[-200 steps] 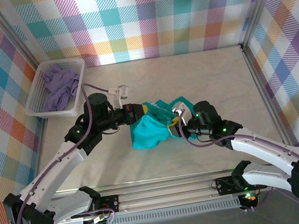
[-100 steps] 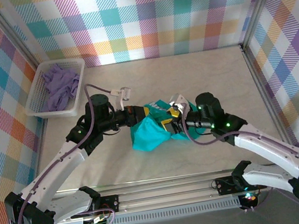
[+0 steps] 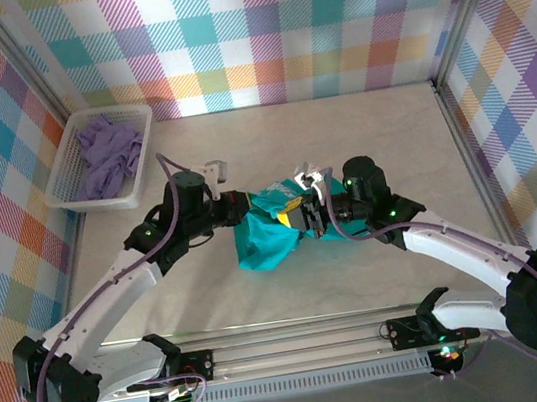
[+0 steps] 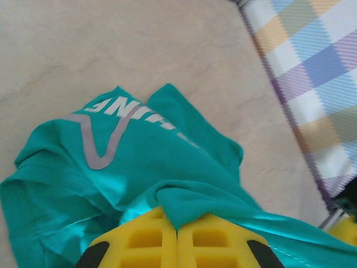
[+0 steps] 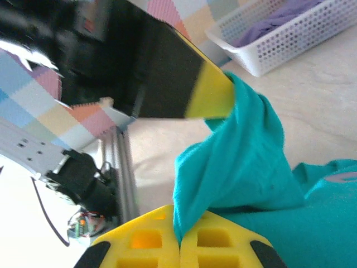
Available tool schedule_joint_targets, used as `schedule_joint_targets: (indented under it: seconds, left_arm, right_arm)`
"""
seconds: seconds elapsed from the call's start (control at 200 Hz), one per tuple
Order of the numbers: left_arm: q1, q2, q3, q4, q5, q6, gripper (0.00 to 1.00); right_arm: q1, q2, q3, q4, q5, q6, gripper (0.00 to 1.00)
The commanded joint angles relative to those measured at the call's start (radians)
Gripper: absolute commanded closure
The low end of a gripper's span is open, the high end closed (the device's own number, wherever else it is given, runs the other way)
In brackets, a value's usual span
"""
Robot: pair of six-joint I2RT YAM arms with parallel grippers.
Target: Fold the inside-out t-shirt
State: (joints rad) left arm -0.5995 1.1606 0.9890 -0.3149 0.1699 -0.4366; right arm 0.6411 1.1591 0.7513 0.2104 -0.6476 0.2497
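pinching the t-shirt (image 3: 260, 248) in both arms' jaws

Lettering (image 4: 111, 104): pale capitals printed on the teal t-shirt (image 4: 61, 184), upside down in the left wrist view, along the shirt's upper folded edge.
Legible part: roughly "ING" or "INE", then "HIN" further right on the t-shirt; creases break the word, so the full reading is uncertain.
Zigzag stripe (image 4: 103, 142): pale line on the t-shirt just under the lettering, carrying no characters.
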Motion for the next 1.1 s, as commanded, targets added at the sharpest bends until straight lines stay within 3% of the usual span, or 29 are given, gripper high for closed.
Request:
schedule_joint_targets:
  seconds: [0.0, 0.17, 0.305, 0.545, 0.795, 0.945, 1.095]
  left_arm:
    - [0.006, 0.009, 0.031, -0.024, -0.082, 0.038, 0.93]
    - [0.007, -0.073, -0.021, 0.009, -0.020, 0.032, 0.60]
    - [0.006, -0.163, -0.106, 0.113, 0.134, -0.007, 0.49]
    - [0.002, -0.121, -0.137, 0.269, 0.347, -0.214, 0.49]
    - [-0.028, -0.081, -0.124, 0.271, 0.340, -0.225, 0.50]
    - [-0.031, -0.036, -0.103, 0.298, 0.342, -0.224, 0.57]
    - [-0.032, 0.021, -0.073, 0.334, 0.344, -0.222, 0.75]
  right_arm:
    - [-0.004, 0.013, -0.022, 0.186, -0.131, 0.130, 1.00]
    - [-0.003, 0.053, -0.024, 0.192, -0.104, 0.135, 1.00]
    - [-0.003, 0.047, -0.032, 0.175, -0.082, 0.118, 1.00]
    - [-0.003, 0.038, -0.033, 0.135, -0.056, 0.089, 1.00]
    - [-0.003, 0.045, -0.032, 0.134, -0.052, 0.080, 1.00]
    - [-0.003, 0.047, -0.037, 0.130, -0.058, 0.072, 1.00]
    - [-0.003, 0.039, -0.045, 0.115, -0.050, 0.058, 1.00]
